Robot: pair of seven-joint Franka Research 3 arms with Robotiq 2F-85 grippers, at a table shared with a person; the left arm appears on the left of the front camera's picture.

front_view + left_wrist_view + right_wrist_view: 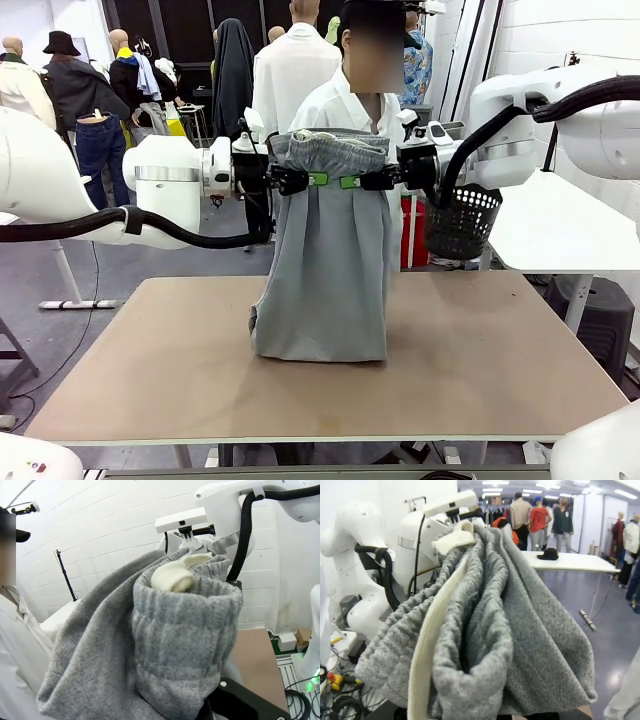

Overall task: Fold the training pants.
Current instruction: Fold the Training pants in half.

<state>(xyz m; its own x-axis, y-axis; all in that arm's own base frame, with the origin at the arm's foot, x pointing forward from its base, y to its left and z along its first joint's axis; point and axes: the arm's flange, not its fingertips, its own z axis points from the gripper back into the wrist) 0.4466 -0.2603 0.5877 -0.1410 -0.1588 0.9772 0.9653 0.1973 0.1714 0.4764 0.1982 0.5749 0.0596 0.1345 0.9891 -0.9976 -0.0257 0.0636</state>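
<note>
Now training pants hang between both tools; hems hang above table.

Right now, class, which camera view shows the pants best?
The front view: the pants hang whole between the left gripper and right gripper, hems above the table. Both wrist views show close-ups of the bunched waistband and drawstring.
</note>
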